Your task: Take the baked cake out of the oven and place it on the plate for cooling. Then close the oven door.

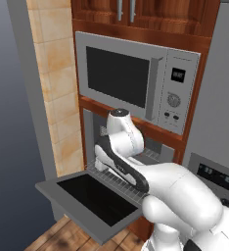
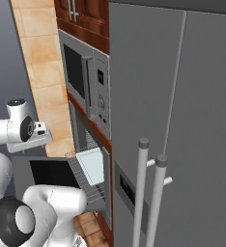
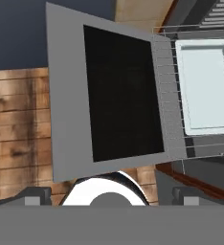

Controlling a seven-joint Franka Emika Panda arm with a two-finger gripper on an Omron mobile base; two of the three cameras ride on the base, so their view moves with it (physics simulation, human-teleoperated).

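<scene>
One oven (image 1: 160, 149), built in below one microwave (image 1: 136, 78). One oven door (image 1: 89, 198), dropped open and lying flat at the lower left of the left base view, its black glass window facing up. One wire rack (image 3: 173, 95), slid out over the door hinge at the right of the hand view. One pale rectangular tray (image 3: 205, 86) on that rack, upper right of the hand view. No cake can be made out on it. One gripper: the hand view shows its fingers parted. One two-door refrigerator (image 2: 182, 96) with two bar handles, at the right of the right base view.
</scene>
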